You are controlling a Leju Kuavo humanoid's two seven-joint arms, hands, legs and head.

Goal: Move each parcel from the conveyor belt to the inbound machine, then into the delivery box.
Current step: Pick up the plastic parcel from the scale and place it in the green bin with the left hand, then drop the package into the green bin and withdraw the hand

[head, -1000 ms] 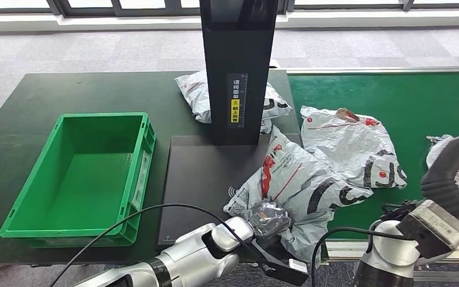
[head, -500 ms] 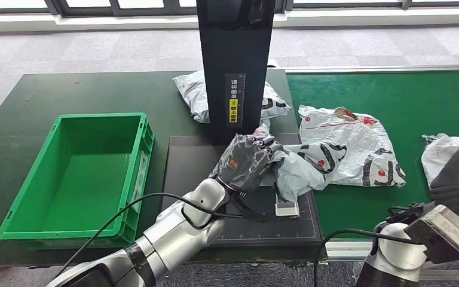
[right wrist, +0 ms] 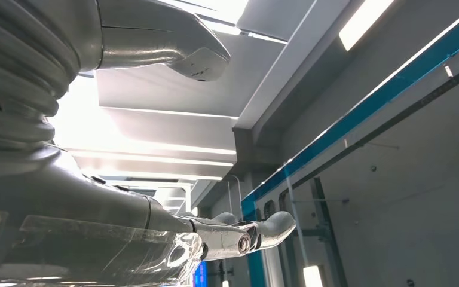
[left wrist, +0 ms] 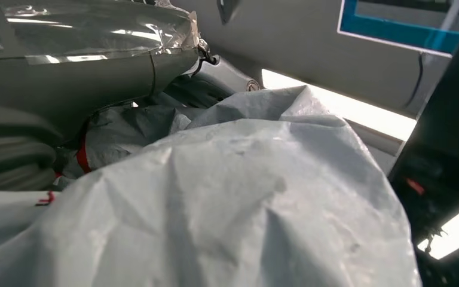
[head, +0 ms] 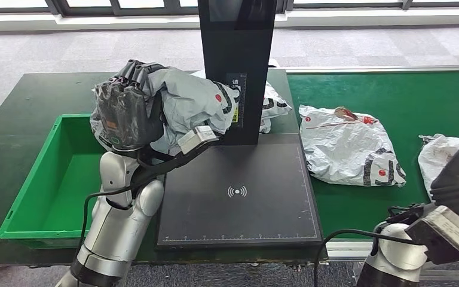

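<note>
Parcel-sorting station: green conveyor belt (head: 394, 95), scanning machine (head: 237, 66), green crate (head: 24, 197)

Crumpled grey parcel (head: 188, 104) held aloft above green delivery box (head: 36, 191) edge — beside black inbound machine (head: 237, 66) column.

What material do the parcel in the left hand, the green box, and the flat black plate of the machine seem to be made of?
Parcel: thin grey plastic film, probably a poly mailer; it crumples and creases with a soft sheen where the left hand holds it.
Green box: rigid moulded plastic, smooth, with a ribbed rim.
Machine plate: matte black and flat, with a printed white symbol; plastic or coated metal, I cannot tell which.
</note>
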